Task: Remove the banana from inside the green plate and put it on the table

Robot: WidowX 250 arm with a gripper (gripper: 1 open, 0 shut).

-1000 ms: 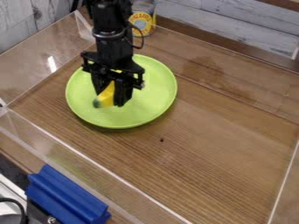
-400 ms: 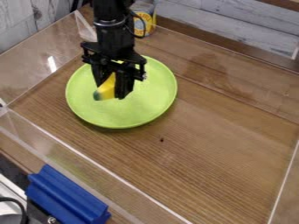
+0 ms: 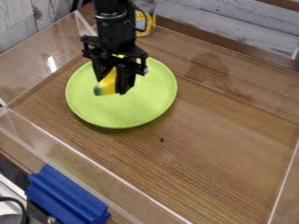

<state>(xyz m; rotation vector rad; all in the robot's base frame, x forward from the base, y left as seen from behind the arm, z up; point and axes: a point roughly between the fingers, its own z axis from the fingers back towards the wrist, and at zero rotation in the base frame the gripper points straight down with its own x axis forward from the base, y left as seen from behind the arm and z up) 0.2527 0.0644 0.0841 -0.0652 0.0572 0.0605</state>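
Note:
The small yellow banana (image 3: 107, 83) hangs between the black fingers of my gripper (image 3: 114, 85), which points straight down and is shut on it. It is lifted a little above the green plate (image 3: 149, 98), a large round lime-green dish lying left of centre on the brown wood-grain table (image 3: 216, 122). The black arm rises from the gripper toward the top of the view and hides part of the plate's far rim.
A yellow-labelled can (image 3: 142, 21) stands behind the plate, partly hidden by the arm. Clear acrylic walls (image 3: 47, 131) run along the table's edges. A blue object (image 3: 65, 199) lies outside the front wall at the bottom left.
The gripper has risen slightly over the plate with the banana held in it; the banana now hangs higher above the plate's surface.

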